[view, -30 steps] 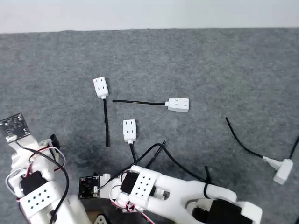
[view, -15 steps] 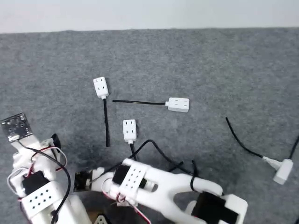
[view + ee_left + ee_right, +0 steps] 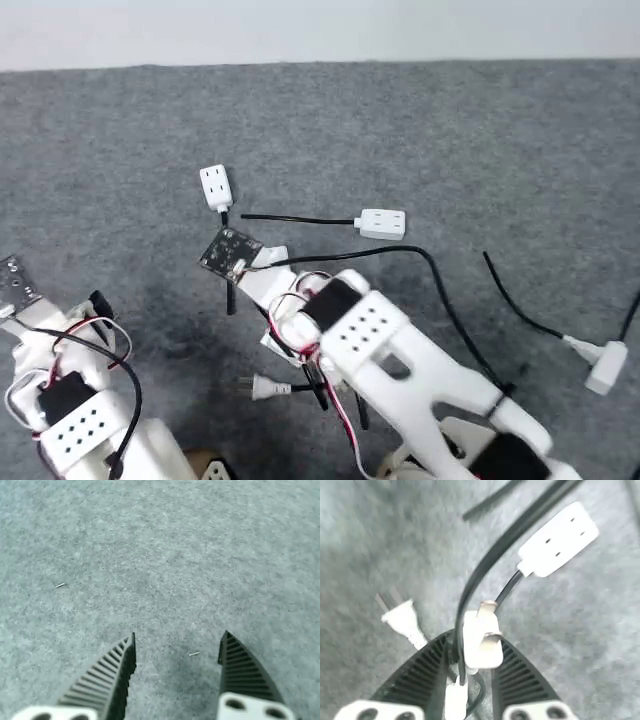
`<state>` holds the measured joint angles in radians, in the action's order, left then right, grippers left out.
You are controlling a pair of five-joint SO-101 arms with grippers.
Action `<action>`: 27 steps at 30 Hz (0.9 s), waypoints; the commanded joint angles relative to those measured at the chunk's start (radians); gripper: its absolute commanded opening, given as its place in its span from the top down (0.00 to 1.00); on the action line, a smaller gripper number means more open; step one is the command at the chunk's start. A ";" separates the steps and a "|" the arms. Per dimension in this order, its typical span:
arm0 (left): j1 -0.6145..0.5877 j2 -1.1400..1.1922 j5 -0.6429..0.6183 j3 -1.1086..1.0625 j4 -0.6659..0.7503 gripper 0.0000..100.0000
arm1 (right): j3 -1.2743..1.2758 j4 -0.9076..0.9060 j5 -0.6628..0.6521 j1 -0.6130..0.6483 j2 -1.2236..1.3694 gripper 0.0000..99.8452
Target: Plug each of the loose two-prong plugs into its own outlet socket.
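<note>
High view: my right arm [image 3: 400, 370] covers the frame's centre; the loose plug's [image 3: 262, 385] cord passes under it. At the right edge, a white connector [image 3: 605, 367] is too small to identify as plug or socket; the black cord [image 3: 632, 310] beside it is cut off there. Right wrist view: the held plug's [image 3: 481, 642] rear end is hidden between my right gripper's [image 3: 476, 640] fingers.

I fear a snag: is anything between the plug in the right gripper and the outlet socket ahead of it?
A thick black cable arcs from beside the plug in the right gripper and passes to the left of the outlet socket, leaving only the socket's own cord in the gap between them. Its slots are uncovered.
</note>
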<state>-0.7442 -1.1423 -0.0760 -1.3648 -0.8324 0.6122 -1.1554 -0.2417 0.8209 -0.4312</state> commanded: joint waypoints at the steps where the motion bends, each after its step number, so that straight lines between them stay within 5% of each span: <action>1: -0.011 -0.014 -0.021 0.054 0.031 0.75 | -0.103 -0.073 0.015 -0.018 -0.136 0.99; 8: -0.009 -0.014 -0.021 0.048 0.031 0.75 | -0.359 -0.344 0.014 -0.113 -0.274 0.99; 15: -0.009 -0.014 -0.021 0.047 0.031 0.75 | -0.479 -0.473 -0.118 -0.565 -0.277 0.99; 20: 0.005 -0.014 -0.021 0.047 0.031 0.75 | -0.327 -0.372 -0.163 -0.809 -0.242 0.99; 27: 0.018 -0.014 -0.020 0.035 0.031 0.75 | -0.101 -0.068 -0.158 -0.963 -0.101 0.89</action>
<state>-0.7334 -1.1423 -0.0882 -1.3648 -0.8324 0.4910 -1.3395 -0.3905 -0.0890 -0.5738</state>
